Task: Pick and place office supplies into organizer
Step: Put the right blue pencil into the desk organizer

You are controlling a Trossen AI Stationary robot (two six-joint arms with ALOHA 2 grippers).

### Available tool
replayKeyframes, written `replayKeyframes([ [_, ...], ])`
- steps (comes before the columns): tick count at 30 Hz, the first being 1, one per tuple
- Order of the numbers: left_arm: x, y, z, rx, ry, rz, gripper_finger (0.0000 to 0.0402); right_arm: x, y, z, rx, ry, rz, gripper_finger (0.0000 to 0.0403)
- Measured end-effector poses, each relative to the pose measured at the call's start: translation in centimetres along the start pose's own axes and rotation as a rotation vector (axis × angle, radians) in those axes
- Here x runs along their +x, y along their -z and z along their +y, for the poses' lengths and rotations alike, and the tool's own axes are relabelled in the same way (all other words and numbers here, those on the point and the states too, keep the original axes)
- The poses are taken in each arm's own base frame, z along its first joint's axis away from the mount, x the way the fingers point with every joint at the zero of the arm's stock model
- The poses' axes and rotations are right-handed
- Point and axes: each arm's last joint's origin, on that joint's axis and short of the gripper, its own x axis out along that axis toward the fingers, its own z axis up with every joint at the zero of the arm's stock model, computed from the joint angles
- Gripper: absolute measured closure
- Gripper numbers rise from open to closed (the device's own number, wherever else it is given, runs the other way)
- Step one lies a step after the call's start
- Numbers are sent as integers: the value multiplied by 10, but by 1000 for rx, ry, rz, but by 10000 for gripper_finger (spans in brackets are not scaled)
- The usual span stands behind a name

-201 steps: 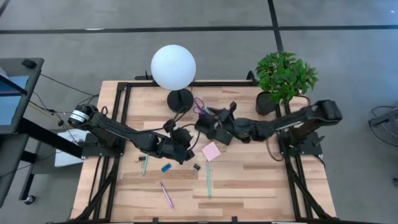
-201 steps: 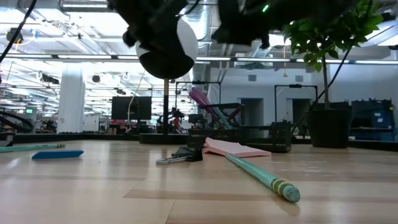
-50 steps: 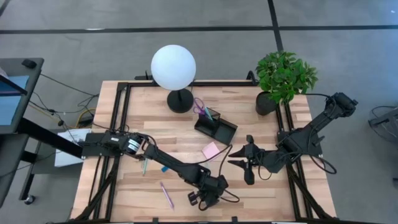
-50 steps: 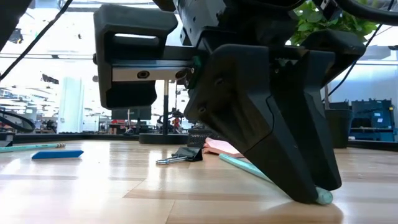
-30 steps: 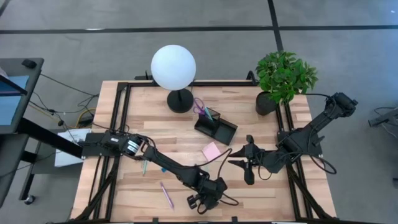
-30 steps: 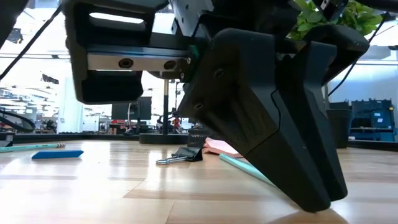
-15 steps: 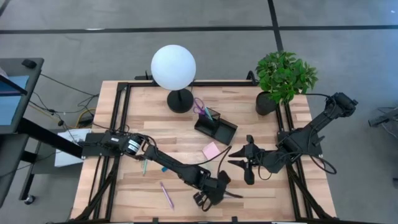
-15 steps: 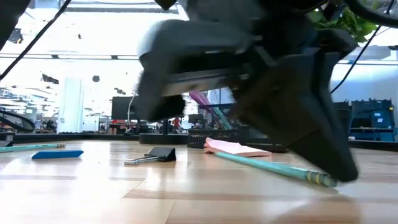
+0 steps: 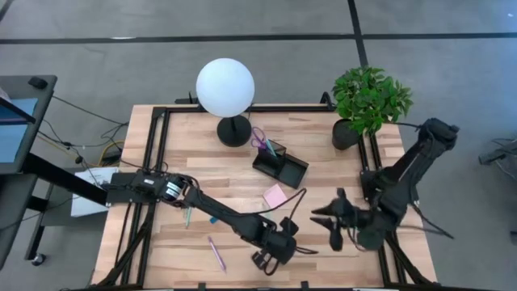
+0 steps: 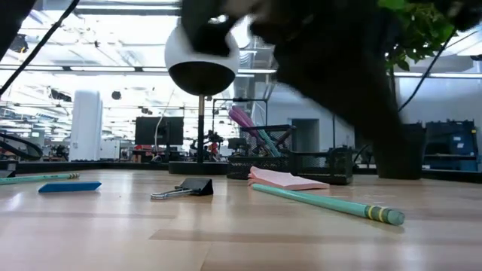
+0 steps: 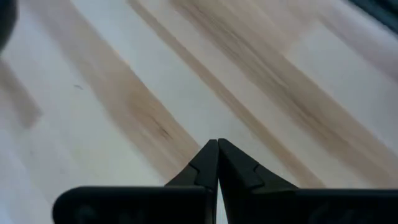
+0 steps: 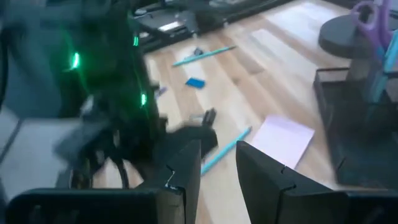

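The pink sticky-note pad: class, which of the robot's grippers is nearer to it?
Left. The left gripper sits at the table's front, just in front of the pad. The right gripper is farther off to the pad's right.

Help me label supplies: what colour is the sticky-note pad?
Pink; the sticky-note pad shows best in the high view.

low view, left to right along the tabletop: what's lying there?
Teal pencil at the far left edge → blue block → black binder clip → pink sticky-note pad → teal pencil nearest the camera.
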Motion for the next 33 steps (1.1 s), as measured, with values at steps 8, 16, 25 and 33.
replayKeyframes([
  [8,9,-3,-21,228,0,38,349,12,38,28,0,-38,-64,307],
  [16,22,4,-18,242,-30,73,258,25,50,38,-24,-40,-79,307],
  [25,23,12,0,224,-11,71,251,26,50,37,-61,-8,-110,307],
  [33,23,15,3,213,61,51,270,24,51,38,-63,-15,-110,307],
])
